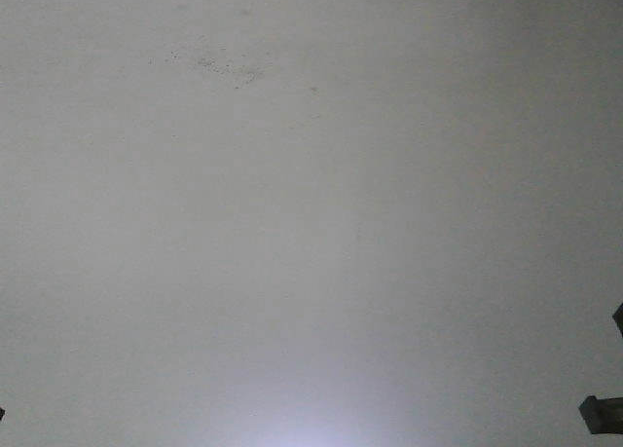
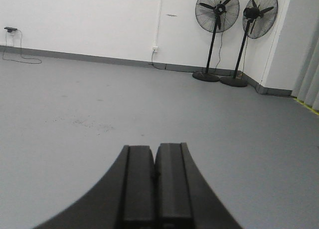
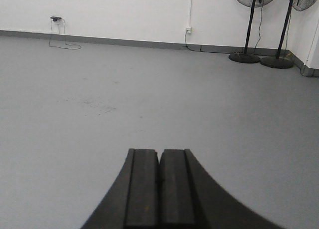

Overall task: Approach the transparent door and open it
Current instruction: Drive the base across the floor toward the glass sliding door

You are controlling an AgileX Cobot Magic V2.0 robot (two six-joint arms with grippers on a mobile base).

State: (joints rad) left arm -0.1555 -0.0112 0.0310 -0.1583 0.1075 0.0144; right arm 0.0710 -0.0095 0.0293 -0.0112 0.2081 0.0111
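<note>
The transparent door is out of view in every frame. My left gripper (image 2: pixel 155 147) is shut, its two black fingers pressed together with nothing between them, pointing low over bare grey floor. My right gripper (image 3: pixel 160 151) is also shut and empty, held the same way above the floor. The front view shows only grey floor (image 1: pixel 311 213), with a dark corner of an arm part (image 1: pixel 602 413) at the lower right edge.
Two black pedestal fans (image 2: pixel 215 34) (image 2: pixel 251 37) stand in the far right corner by the white wall (image 2: pixel 89 19). A wall socket with a cable (image 2: pixel 155 52) sits left of them. A small black box with a cord (image 2: pixel 10 29) hangs at far left. A grey curtain (image 2: pixel 310 84) edges the right.
</note>
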